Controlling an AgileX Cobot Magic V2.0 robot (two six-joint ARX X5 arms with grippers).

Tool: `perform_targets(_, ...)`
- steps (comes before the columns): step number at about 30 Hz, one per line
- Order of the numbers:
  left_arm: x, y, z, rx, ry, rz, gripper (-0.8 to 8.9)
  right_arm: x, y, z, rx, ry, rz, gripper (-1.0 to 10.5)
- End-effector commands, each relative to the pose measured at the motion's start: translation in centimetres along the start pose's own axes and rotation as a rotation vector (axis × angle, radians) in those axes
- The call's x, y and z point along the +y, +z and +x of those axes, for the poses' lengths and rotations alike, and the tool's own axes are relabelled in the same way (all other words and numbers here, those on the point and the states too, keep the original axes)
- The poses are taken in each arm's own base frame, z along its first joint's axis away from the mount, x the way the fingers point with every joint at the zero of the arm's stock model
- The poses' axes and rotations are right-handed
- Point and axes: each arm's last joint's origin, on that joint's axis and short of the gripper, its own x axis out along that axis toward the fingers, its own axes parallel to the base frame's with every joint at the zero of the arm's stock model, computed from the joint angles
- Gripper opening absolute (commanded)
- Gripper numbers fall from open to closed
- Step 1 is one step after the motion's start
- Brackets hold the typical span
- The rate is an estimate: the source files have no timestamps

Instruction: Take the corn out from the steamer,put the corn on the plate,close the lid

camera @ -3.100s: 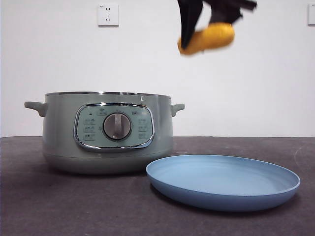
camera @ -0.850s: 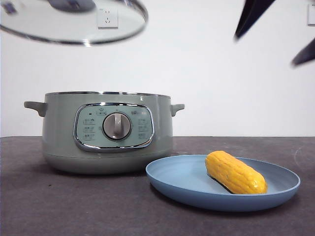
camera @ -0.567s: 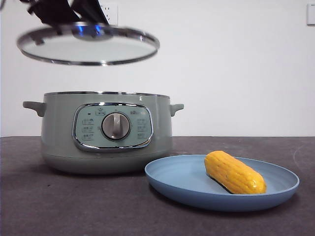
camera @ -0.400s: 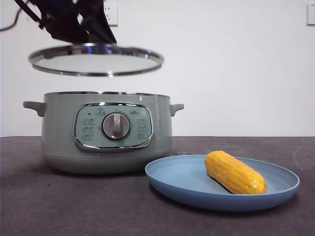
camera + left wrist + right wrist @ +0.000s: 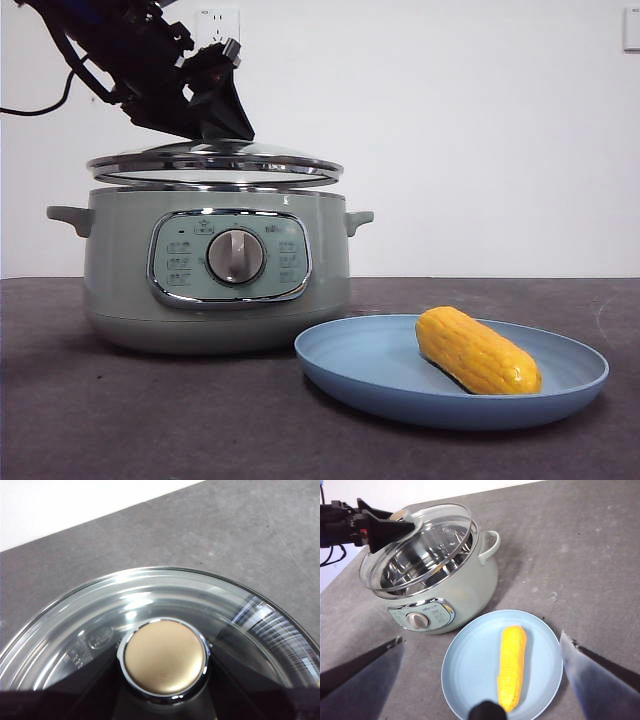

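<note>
While the left gripper (image 5: 215, 128) grasps the lid (image 5: 215, 165) by its knob (image 5: 165, 656), the glass disc hangs just above the steamer (image 5: 215, 270), its chrome rim close over the pot's top edge and slightly tilted, not yet seated. From the left wrist the knob sits right between that arm's jaws, which are clenched on it, with the curved glass spreading outward beyond them and the grey desk (image 5: 225, 535) past the rim. From the right wrist the same lid (image 5: 420, 545) is seen offset over the pot's mouth, leaving part of the shiny metal interior (image 5: 415, 567) uncovered, with the left arm reaching in from the side. The right gripper (image 5: 480, 680) hangs high above the plate (image 5: 465, 670), its jaws released and spread wide, nothing between them; the corn (image 5: 512, 667) lies directly below the gap between them, lengthwise across the middle of the plate. In the front view the cob rests on the plate (image 5: 360, 365) toward its far-right part, tilted down to the right, and the plate sits on the desk just beside the steamer's base, its rim overlapping the pot's lower front corner from this angle.
</note>
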Motion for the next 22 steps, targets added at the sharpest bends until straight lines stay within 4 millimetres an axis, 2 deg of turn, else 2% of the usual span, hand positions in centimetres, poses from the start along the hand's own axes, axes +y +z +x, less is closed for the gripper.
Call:
perform_targets(1, -0.1, 0.4, 0.4, -0.043, -0.005, 0.023, -0.09, 0.0, -0.1, 0.1, 0.001, 0.004, -0.007, 5.7)
perform_targets(7, 0.0, -0.4, 1.2, -0.002, -0.005, 0.015, -0.09, 0.0, -0.1, 0.1, 0.001, 0.003, -0.007, 5.7)
perform_targets(20, -0.2, -1.2, 1.2, 0.086, -0.004, 0.003, -0.08, 0.0, -0.1, 0.1, 0.001, 0.003, -0.015, 5.7)
perform_targets(22, -0.2, -1.3, 1.2, 0.095, -0.004, -0.002, 0.25, 0.0, -0.1, 0.1, 0.001, 0.003, -0.016, 5.7)
